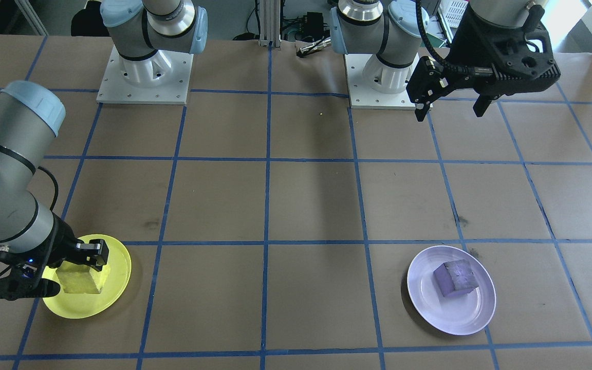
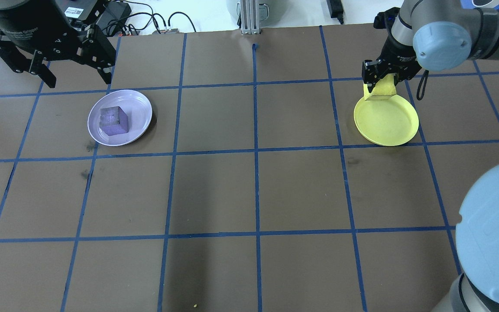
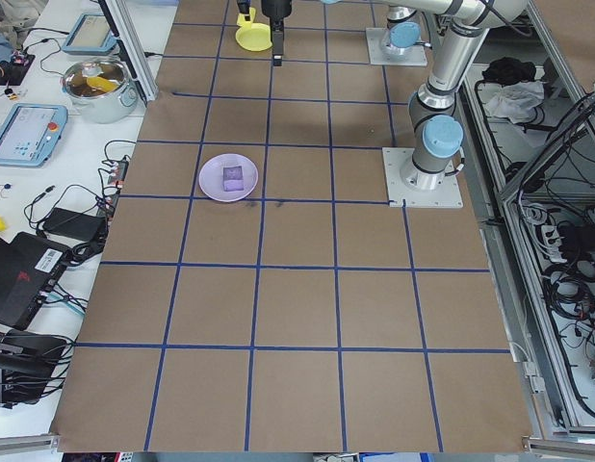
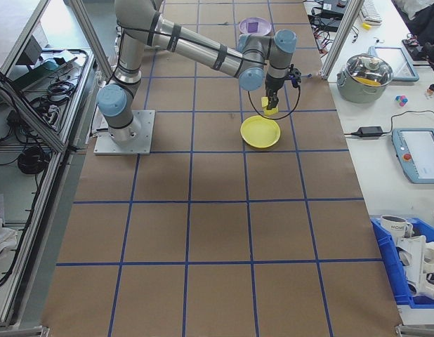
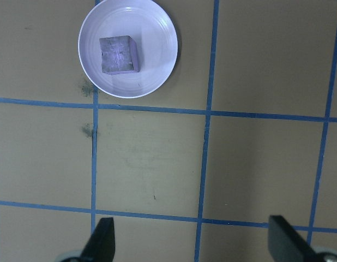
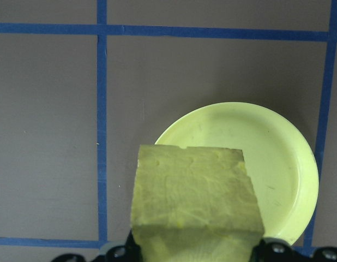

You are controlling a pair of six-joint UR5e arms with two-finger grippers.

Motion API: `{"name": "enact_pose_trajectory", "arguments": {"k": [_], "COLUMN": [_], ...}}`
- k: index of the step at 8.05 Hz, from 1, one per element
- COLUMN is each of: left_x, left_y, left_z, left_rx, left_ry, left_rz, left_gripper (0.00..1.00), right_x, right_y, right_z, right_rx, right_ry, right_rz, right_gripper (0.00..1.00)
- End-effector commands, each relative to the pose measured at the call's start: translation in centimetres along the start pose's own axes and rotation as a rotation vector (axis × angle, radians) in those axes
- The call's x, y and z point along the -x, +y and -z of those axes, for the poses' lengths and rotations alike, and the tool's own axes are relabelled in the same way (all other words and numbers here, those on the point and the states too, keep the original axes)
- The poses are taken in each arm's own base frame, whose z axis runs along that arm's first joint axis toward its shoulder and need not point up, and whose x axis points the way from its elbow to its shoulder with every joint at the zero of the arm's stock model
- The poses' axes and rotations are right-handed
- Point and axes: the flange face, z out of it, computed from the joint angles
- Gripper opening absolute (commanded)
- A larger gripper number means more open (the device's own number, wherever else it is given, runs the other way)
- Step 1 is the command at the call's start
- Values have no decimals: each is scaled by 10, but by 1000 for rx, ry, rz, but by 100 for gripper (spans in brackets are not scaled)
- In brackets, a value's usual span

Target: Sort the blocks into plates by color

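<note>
Now yellow block [image 2: 383, 86] — in right hand [image 2: 381, 77]

Yellow block [image 6: 196, 196] rough, matt; lavender plate [image 5: 157, 33] glossy plastic.

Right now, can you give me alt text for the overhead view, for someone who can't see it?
The right gripper holds a yellow block over the far edge of a yellow plate on a brown table gridded with blue tape. On the left, a purple block sits in a lavender plate, with the left gripper open above.
</note>
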Motion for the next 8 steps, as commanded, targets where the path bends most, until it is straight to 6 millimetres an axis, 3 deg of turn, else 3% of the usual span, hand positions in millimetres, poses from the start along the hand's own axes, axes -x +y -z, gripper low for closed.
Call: {"name": "enact_pose_trajectory", "arguments": {"k": [1,3,4,5,6,8], "left_x": [0,0,0,0,1,1], "left_y": [2,3,4,4,5,6], "left_z": [1,2,3,4,4,6], "left_rx": [2,1,-2,-2,-2,-7], "left_ry": [-4,-4,-4,-4,-4,-4], "left_rz": [0,0,0,0,0,1], "left_gripper": [100,100,100,100,100,100], "right_x": [-19,-30,-31,-31,-32,-31], "right_y": [-6,5,5,3,0,4], "right_z": [-53,-62,-62,-62,-50,-16], "right_rx": [90,178,179,166,145,92], "right_ry": [6,-4,-3,-4,5,19], "right_rz": [78,65,63,64,63,53], "right_gripper": [0,2,22,88,100,100]}}
